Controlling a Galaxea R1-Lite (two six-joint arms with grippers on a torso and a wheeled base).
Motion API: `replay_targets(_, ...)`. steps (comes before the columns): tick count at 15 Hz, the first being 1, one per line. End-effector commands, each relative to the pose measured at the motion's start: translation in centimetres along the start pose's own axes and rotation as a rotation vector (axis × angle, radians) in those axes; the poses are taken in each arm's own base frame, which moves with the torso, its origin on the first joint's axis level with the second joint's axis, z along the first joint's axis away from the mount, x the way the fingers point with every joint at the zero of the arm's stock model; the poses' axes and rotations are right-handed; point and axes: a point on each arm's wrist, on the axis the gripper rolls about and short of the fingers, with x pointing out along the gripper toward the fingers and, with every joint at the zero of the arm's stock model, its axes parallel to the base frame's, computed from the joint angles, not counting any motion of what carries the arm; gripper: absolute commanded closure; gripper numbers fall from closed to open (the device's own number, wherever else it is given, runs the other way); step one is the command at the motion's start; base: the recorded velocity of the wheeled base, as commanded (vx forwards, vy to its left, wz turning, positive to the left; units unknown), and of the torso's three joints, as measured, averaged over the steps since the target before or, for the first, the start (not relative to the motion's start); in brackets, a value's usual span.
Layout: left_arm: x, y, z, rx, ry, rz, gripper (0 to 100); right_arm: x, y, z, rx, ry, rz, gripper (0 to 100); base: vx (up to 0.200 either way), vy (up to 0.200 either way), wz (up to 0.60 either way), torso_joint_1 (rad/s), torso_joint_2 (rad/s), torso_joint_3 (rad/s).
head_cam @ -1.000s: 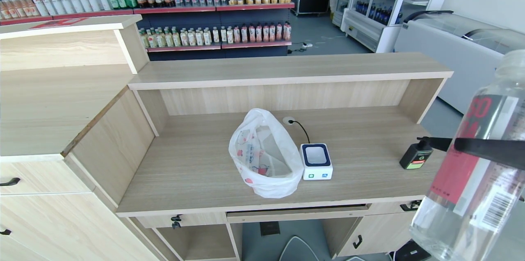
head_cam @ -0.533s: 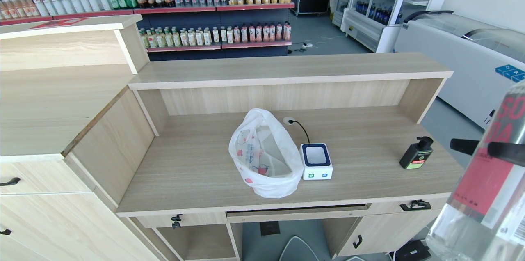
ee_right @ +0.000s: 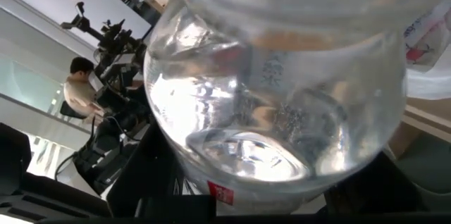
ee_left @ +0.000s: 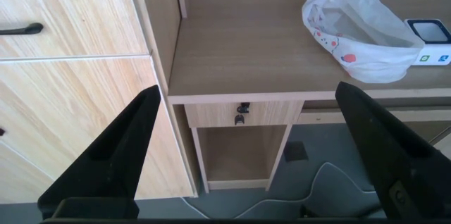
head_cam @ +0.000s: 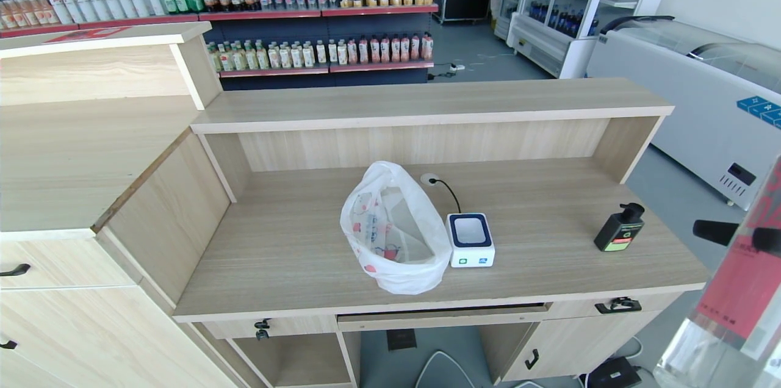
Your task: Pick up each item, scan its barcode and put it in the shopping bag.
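Clear plastic bottle with a red label [head_cam: 741,290] is hanging tilted past the right end of the light wooden tabletop [head_cam: 293,254], close under the head camera and well apart from everything on the wood. My right claw [head_cam: 753,237] is clamping it round the middle, with one black finger crossing the label. I am judging that this mid-body grip is leaving the label free for scanning (I cannot find the barcode itself from here). My left claw [ee_left: 246,153] is hanging high in front of the tabletop's left end, its fingers wide apart and carrying nothing.

On the tabletop the white plastic shopping bag [head_cam: 393,229] is sitting with its mouth gaping upward. Just beside it, the small white-and-navy scanner box [head_cam: 470,240] is facing its window up, so I am expecting to present the bottle from above. A black pump bottle with a green label [head_cam: 619,229] is standing near the right end, between the held bottle and the scanner. I am reckoning on having to clear it, and the scanner's black cable [head_cam: 448,193], on the way across.
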Motion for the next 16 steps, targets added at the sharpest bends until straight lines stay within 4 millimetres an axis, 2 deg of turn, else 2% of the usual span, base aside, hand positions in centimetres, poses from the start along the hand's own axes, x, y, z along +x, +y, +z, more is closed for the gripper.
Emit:
replay_targets(1,0.0,0.0,0.0,0.0,0.002,0.0,0,-0.1,-0.1,0.0,-0.001,-0.005,-0.01,100,0.0,0.0,0.0,0.0,0.0,0.0)
replay_targets(16,0.0,0.0,0.0,0.0,0.002,0.001,0,-1.3,0.3,-0.7,-0.01,-0.023,-0.063,100,0.0,0.0,0.0,0.0,0.0,0.0)
